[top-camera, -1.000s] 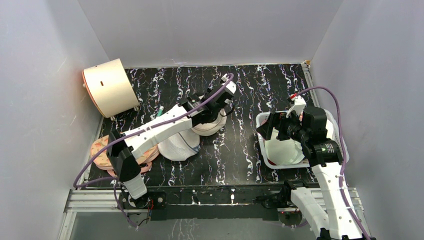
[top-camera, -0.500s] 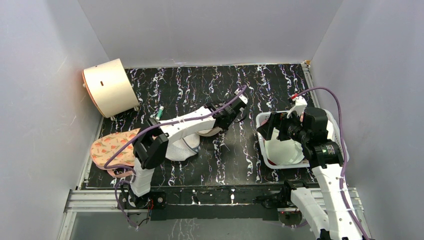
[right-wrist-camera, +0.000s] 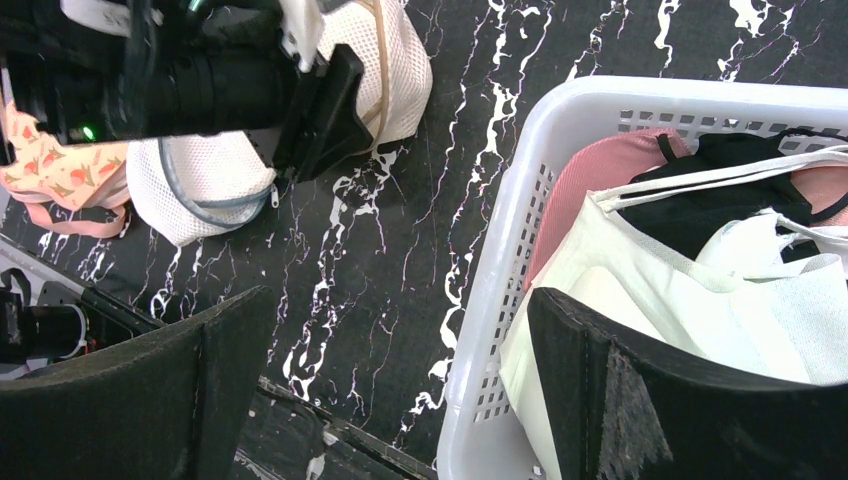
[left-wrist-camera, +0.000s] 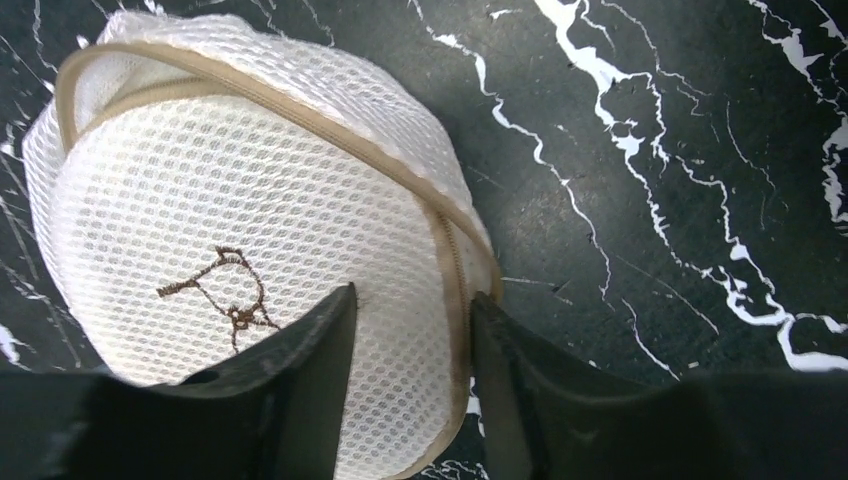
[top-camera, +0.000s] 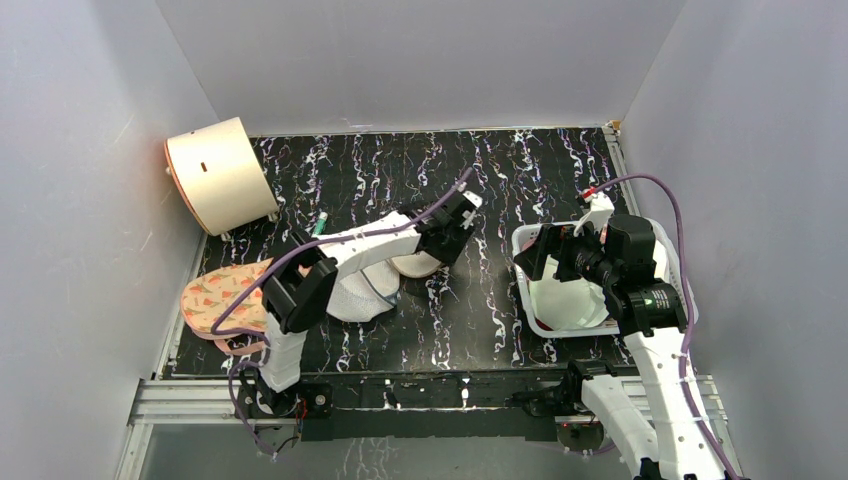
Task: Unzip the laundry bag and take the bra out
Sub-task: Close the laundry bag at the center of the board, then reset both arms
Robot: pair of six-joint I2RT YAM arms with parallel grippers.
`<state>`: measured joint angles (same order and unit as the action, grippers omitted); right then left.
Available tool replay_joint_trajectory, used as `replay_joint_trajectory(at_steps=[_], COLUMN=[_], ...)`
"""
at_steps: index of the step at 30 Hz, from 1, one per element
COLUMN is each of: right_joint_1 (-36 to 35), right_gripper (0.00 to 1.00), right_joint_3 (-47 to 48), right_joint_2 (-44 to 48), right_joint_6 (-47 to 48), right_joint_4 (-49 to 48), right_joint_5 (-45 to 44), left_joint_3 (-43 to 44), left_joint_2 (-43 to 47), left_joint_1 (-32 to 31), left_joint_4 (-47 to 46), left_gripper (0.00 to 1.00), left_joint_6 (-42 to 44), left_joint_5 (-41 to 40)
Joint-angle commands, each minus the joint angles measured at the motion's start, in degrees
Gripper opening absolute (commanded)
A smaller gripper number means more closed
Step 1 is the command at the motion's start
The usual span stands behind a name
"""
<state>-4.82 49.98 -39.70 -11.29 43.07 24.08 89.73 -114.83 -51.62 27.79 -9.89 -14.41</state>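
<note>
The laundry bag (left-wrist-camera: 250, 230) lies mid-bench (left-wrist-camera: 650, 150), its zip rim between the parted fingers of the left claw (left-wrist-camera: 412, 300). The right claw (right-wrist-camera: 397, 300) gapes wide, empty, right of it. The bag's contents are unreadable through the mesh.

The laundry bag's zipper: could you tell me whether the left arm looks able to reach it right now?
Probably yes. The left gripper is open right above the laundry bag, its fingers either side of the zipper at the rim, with nothing between.

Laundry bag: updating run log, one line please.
left gripper open over laundry bag | zipper looks closed | right gripper open over basket rim
</note>
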Motion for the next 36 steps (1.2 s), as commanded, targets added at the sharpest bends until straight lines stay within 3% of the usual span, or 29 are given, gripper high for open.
replay_joint_trajectory(at_steps=[1, 7, 11, 15, 21, 26, 31, 36], right_joint_1=[-0.2, -0.2, -0.2, -0.2, -0.3, -0.6, -1.4, -1.6], right_gripper=[0.98, 0.98, 0.98, 0.98, 0.98, 0.98, 0.98, 0.98], right_joint_3=[0.1, 0.1, 0.2, 1.0, 5.6, 14.6, 26.1, 37.2], right_joint_2=[0.2, 0.0, -0.6, -1.8, -6.8, -12.8, -18.7, -23.3], right_joint_6=[0.0, -0.1, -0.1, 0.2, 1.2, 2.6, 2.9, 2.2], right_joint_4=[-3.4, -3.3, -3.3, -2.9, -2.6, -2.2, -3.7, -7.5], right_joint_5=[-0.3, -0.5, -0.5, 0.1, 0.6, -0.4, -7.6, -17.7], left_joint_3=[-3.9, -13.3, -17.9, -20.7, -15.9, -10.6, -4.6, -1.2], left_joint_2=[9.5, 23.1, 32.4, 44.0, 57.7, 64.3, 64.9, 60.8], left_joint_1=[4.7, 11.7, 18.5, 25.9, 30.0, 30.1, 30.1, 30.0], left_joint_4=[-4.1, -11.9, -14.5, -15.8, -13.6, -11.9, -8.0, -6.4], left_gripper=[0.50, 0.82, 0.89, 0.98, 0.98, 0.99, 0.98, 0.98], left_joint_6=[-3.0, -6.9, -8.5, -8.6, -3.8, 0.4, 5.5, 11.3], left_joint_5=[10.9, 21.2, 22.9, 19.6, 4.2, -1.8, -5.5, -15.6])
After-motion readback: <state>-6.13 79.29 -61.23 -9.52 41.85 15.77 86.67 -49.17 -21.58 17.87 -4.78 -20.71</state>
